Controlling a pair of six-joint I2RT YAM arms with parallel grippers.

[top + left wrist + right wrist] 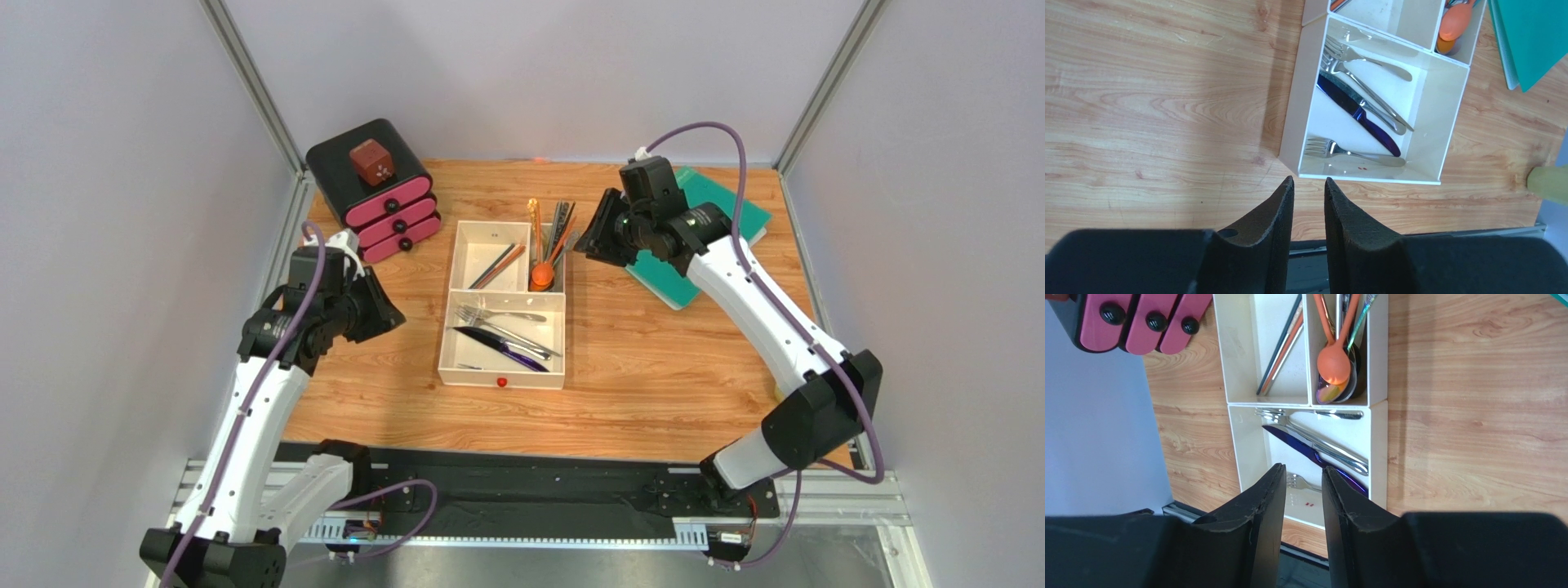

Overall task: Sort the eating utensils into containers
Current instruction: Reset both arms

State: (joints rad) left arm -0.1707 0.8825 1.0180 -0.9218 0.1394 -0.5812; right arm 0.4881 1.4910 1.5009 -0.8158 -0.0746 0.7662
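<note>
Cream-white tray [466,375] at mid-bench seems to hold all utensils [509,347]; left gripper [1309,180] and right gripper [1303,468] hover empty, jaws narrowly apart, so withdraw high, clear of its rim

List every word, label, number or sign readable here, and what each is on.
None of the views shows a readable word, number or brand.
On the near rim of the tray, a red dot: plain mark, no text.
On the tray floor, tiny red marks: too small to read.
On the red-brown block atop the black box, pale specks: too blurred to read.
</note>
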